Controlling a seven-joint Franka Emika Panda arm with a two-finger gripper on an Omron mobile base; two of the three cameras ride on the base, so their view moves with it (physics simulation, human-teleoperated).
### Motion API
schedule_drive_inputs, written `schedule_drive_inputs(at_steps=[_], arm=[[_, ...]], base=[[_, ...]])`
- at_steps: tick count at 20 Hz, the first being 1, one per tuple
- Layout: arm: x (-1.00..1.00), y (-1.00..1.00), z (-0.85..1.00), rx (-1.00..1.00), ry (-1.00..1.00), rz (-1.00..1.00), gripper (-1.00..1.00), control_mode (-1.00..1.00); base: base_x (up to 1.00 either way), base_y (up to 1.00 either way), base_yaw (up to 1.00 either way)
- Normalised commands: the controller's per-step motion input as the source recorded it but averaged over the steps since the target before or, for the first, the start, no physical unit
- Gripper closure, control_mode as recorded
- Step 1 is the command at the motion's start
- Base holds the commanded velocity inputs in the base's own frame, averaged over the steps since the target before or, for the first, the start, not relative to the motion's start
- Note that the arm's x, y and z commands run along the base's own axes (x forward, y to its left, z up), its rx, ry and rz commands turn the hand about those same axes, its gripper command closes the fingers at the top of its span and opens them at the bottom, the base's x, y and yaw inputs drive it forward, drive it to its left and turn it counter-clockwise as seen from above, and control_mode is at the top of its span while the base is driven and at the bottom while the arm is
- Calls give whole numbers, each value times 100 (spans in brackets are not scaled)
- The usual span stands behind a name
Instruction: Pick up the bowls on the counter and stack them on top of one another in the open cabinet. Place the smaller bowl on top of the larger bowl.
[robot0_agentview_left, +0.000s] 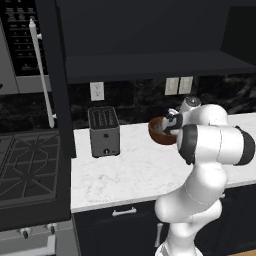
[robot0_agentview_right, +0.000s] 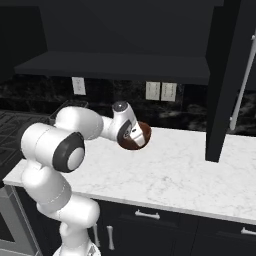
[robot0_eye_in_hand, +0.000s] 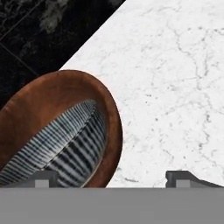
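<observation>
Now | hand view: striped smaller bowl (robot0_eye_in_hand: 57, 144) inside larger bowl (robot0_eye_in_hand: 48, 98)

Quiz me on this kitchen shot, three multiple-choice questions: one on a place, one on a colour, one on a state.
1. Where does the larger bowl sit?
A. on the cabinet shelf
B. on the counter
C. on the stove grate

2. What colour is the larger bowl?
A. white
B. blue
C. reddish-brown

3. How is the claw?
A. open
B. shut on nothing
C. shut on the toaster

Answers:
1 B: the larger bowl rests on the white marble counter, below the shelf.
2 C: its wall is glossy reddish-brown around the smaller bowl nested inside.
3 A: in the hand view the claw has its fingertips far apart.
</observation>
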Motion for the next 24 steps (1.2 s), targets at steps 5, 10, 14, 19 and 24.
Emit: schedule_drive_inputs(at_steps=[5, 10, 14, 19, 24], arm=[[40, -9, -4, 7, 17, 9, -100, -100], [9, 0, -49, 6, 13, 4, -100, -100], [0, 0, -58, 9, 5, 1, -100, -100], [-49, 0, -69, 2, 5, 3, -100, -100], [-18, -2, 9, 1, -1, 0, -100, -100]], base=[[0, 0, 0], [0, 0, 0], [0, 0, 0], [0, 0, 0], [0, 0, 0]])
